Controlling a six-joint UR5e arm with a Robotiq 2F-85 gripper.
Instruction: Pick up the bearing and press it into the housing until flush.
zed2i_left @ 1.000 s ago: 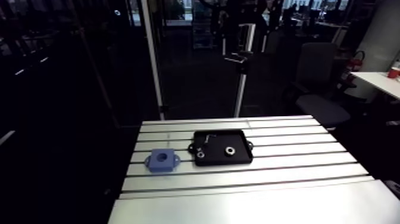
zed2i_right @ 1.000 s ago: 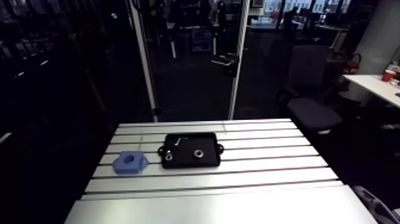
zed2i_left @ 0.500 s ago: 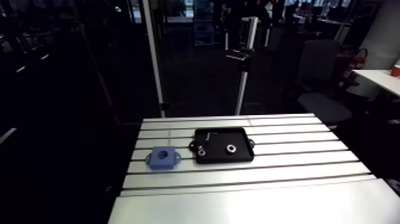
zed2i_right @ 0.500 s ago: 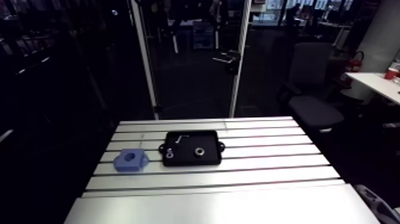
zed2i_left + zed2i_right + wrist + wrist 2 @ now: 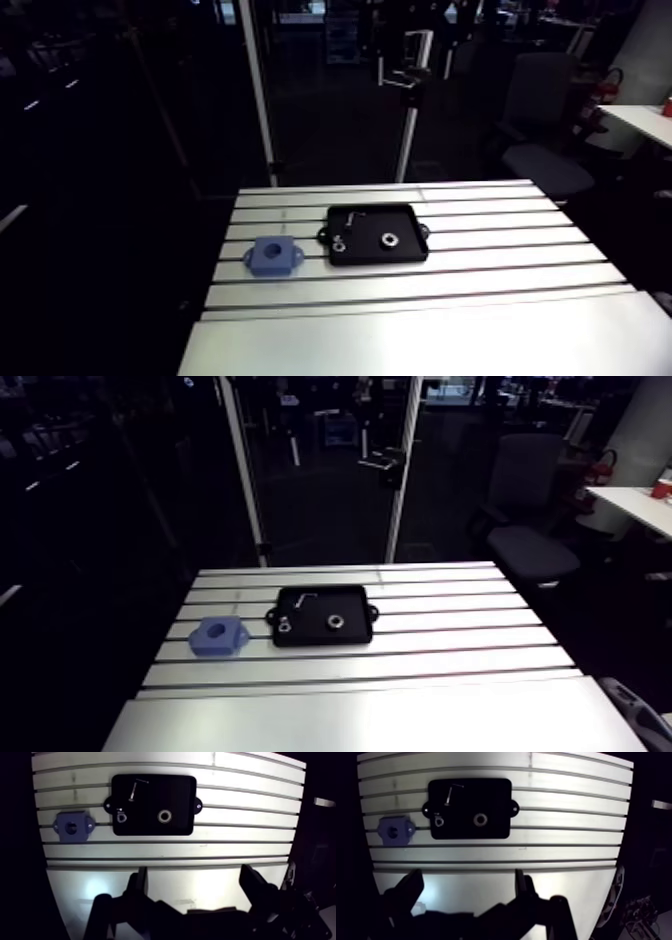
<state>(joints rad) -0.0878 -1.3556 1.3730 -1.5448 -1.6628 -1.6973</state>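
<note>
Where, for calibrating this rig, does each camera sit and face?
Arm view: on the upper link, looking down across the slotted table at the blue housing and black tray; no robot part clearly shows.
Wrist view: on the wrist, looking down past the open gripper at the table.
Both show housing, tray and bearing.

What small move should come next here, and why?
Probably advance and descend toward the bearing in the black tray: the open hand holds nothing and sits well short of it, and the blue housing looks empty.
</note>
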